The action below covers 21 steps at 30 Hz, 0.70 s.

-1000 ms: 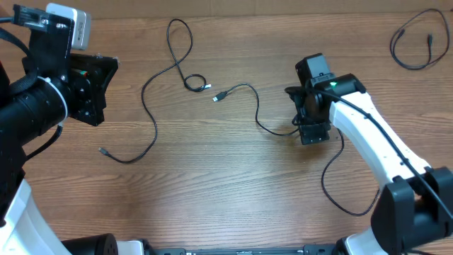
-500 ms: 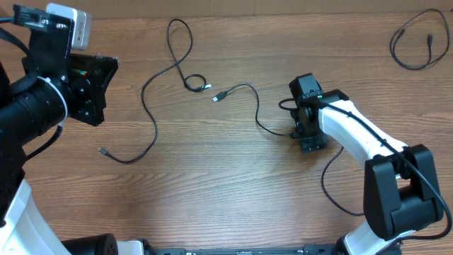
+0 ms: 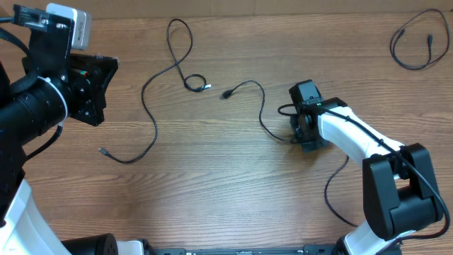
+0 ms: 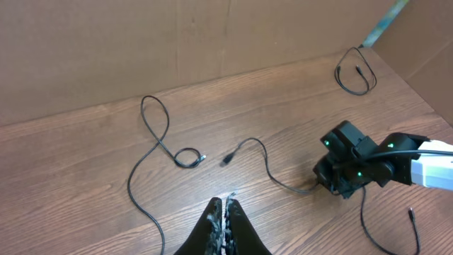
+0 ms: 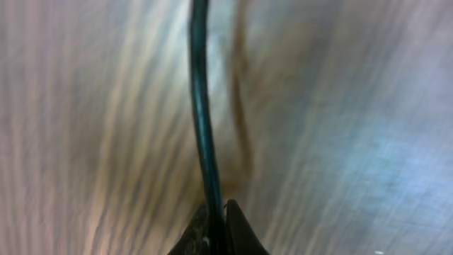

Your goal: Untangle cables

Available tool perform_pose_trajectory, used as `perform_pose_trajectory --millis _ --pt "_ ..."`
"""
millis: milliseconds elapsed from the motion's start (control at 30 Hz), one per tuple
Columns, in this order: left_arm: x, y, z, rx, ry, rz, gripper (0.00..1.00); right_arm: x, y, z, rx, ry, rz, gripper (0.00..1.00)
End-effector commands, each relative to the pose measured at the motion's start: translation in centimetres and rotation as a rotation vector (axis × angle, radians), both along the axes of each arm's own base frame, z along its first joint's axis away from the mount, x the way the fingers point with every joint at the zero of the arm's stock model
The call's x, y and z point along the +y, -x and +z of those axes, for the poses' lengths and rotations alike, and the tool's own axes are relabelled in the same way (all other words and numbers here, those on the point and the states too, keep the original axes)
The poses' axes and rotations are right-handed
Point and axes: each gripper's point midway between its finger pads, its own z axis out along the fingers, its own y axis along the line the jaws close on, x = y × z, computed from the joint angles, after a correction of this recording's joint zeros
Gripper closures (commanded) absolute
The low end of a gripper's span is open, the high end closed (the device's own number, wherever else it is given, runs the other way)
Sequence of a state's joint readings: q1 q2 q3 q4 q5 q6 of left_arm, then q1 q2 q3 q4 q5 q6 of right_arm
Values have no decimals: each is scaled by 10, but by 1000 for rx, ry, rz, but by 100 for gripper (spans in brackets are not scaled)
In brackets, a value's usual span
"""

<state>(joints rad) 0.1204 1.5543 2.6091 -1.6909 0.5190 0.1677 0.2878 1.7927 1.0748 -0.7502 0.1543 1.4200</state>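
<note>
Obscured regions, right wrist view.
Table grain blurred throughout; cable soft-edged, cut off by the top edge.

There are three thin black cables on one brown desk: one long cable, one middle cable and one curled cable. There are two robot arms, one left arm and one right arm

Lab: wooden table, cardboard backdrop
</note>
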Motion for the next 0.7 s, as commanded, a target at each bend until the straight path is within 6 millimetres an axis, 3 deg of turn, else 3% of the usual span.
perform_pose_trajectory --millis 0,100,200,300,400,500,667 --pt "1 -1 -1 -7 -19 -8 96 20 -40 49 -164 -18 299 96" --pt "1 -1 -1 -7 -19 -8 96 38 -79 121 -384 26 570 96" --pt "1 -1 -1 -7 -20 -7 96 55 -106 211 -632 113 802 96" --pt "2 -1 -1 -7 -21 -5 96 60 -114 289 -815 218 916 96" --pt "2 -1 -1 -6 -20 -5 96 59 -114 350 -949 353 1014 96" --pt "2 -1 -1 -6 -20 -5 96 59 -115 389 -1039 582 1180 96" --pt "2 -1 -1 -6 -19 -5 96 47 -123 393 -1016 759 1297 96"
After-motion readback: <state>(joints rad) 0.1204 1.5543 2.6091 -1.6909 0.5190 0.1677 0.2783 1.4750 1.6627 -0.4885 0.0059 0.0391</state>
